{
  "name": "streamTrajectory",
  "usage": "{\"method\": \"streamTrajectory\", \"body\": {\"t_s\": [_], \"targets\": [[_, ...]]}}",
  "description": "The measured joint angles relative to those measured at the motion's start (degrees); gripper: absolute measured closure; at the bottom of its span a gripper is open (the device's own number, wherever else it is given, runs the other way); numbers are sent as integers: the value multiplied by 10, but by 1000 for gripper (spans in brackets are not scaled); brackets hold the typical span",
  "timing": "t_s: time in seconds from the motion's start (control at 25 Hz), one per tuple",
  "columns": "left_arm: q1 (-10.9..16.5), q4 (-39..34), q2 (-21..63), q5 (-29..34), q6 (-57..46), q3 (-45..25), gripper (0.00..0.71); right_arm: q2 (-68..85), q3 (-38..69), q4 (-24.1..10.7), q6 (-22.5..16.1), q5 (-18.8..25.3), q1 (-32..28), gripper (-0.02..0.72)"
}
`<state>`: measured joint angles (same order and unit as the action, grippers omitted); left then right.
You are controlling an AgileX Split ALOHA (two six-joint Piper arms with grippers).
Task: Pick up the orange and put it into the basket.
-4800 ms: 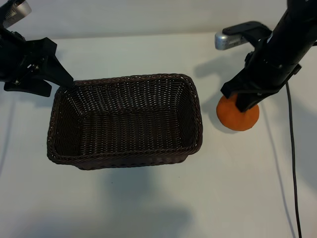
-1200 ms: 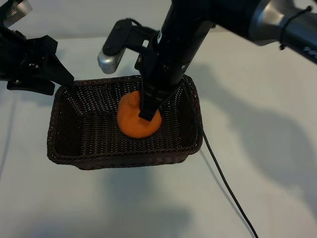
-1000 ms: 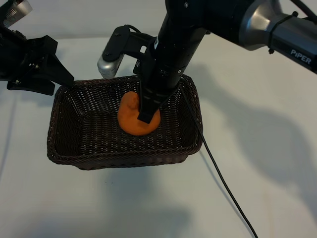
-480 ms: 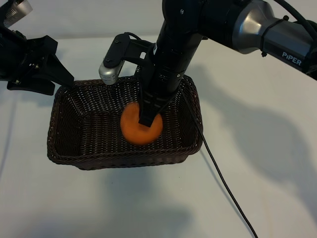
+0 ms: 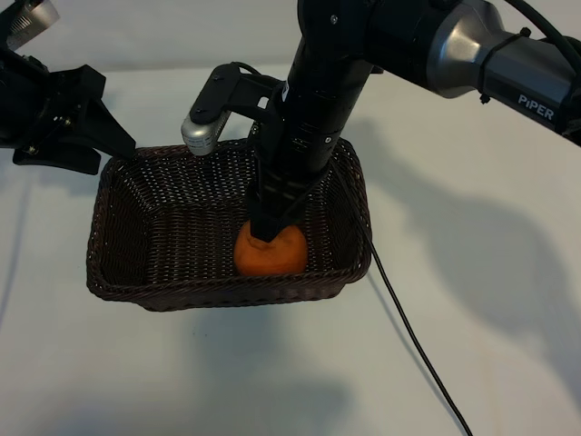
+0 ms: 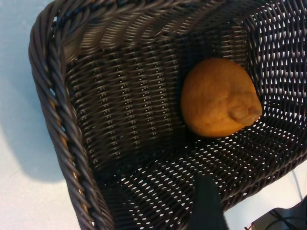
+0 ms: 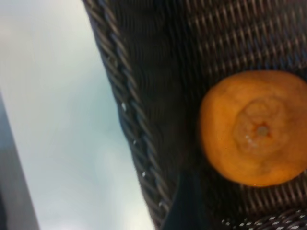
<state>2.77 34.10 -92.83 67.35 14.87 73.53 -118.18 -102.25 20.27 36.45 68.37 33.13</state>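
Your bright orange, dimpled round fruit, the orange (image 5: 270,252), lay on the floor of the large dark brown rectangular wicker basket (image 5: 145,289), at about five o'clock from the basket's centre and close against the near long wall. In the left wrist view the orange (image 6: 219,98) rested free on the weave with its knobby end showing, and in the right wrist view the orange (image 7: 254,127) sat just inside the braided rim.

Your right end effector (image 5: 270,222) hung over the fruit, pointing steeply down into the basket from the twelve o'clock side; its fingers had parted and no longer pinched the orange, which had dropped lower in the basket than a moment before.

Your left end effector (image 5: 102,138) stood open and empty at the basket's ten o'clock corner, just beside the rim, above the white table (image 5: 472,363).
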Motion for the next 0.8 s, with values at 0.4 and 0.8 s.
{"method": "streamTrajectory", "body": {"t_s": [0.4,0.8], "targets": [[0,0,0,0,0,0,185,45,-20,-15,-10,15,0,135],[0,3,0,0,0,0,185,85,-31,-27,-20,16,0,137]]}}
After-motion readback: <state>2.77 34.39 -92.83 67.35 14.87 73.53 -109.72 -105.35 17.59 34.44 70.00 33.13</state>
